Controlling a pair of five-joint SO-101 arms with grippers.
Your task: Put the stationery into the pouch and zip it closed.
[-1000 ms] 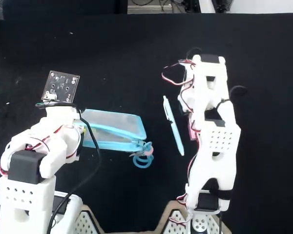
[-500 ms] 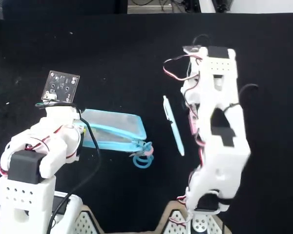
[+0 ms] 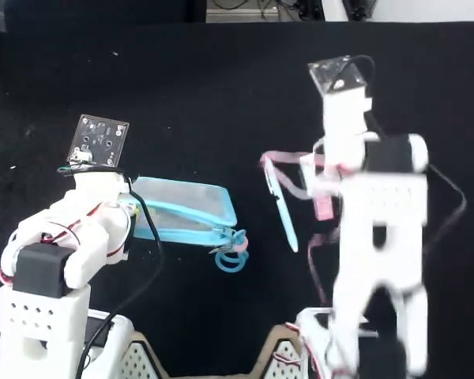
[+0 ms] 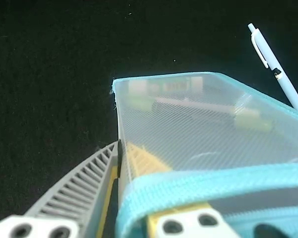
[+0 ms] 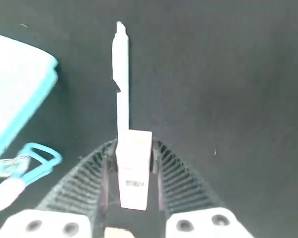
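A light-blue mesh pouch (image 3: 183,207) lies left of centre, its zipper open and its ring pulls (image 3: 231,254) at the near right corner. My left gripper (image 4: 120,148) is shut on the pouch's (image 4: 198,134) left edge; pale items show through the mesh. A light-blue pen (image 3: 280,204) lies on the black table to the right of the pouch. My right gripper (image 5: 134,166) is shut on a pinkish-white eraser (image 5: 134,168), held above the table near the pen's (image 5: 121,84) near end. The right arm (image 3: 371,213) stands just right of the pen.
The black table (image 3: 221,87) stretches wide behind the pouch and pen. Both arm bases (image 3: 39,332) stand at the near edge. Loose pink and red wires (image 3: 288,170) hang from the right arm close over the pen.
The right arm has swung up and to the right, its wrist turning, with the eraser still held. The left arm, pouch and pen have stayed put.
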